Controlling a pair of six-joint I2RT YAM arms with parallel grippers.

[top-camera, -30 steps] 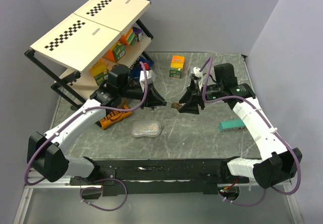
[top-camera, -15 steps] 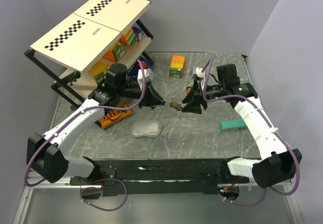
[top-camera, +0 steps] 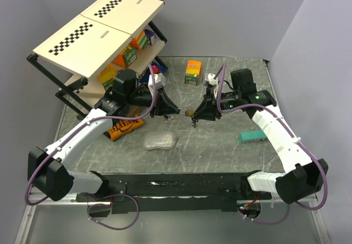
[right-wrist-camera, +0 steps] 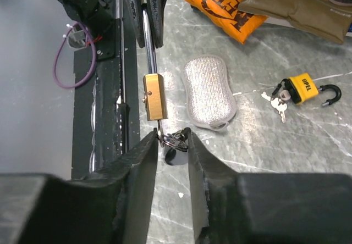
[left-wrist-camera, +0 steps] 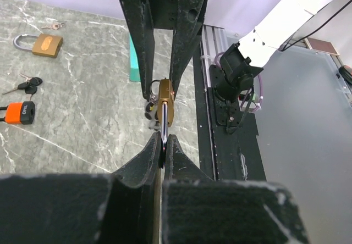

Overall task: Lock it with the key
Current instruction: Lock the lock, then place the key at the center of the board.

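The left gripper (left-wrist-camera: 163,141) is clamped tight on the steel shackle of the small brass padlock (left-wrist-camera: 166,104), holding it level in the air above the middle of the grey marbled table top (top-camera: 220,150), with a silver mesh scouring pad (top-camera: 160,140) lying on the table just nearer the arm bases. Right of the padlock's body, the right gripper (right-wrist-camera: 173,136) stands narrowly parted with both black fingertips closing in on the small bunch of silver keys (right-wrist-camera: 175,140) at the padlock's keyhole end, but it does not yet grip that bunch. Well to the right, a flat teal box (top-camera: 252,136) lies on the table.
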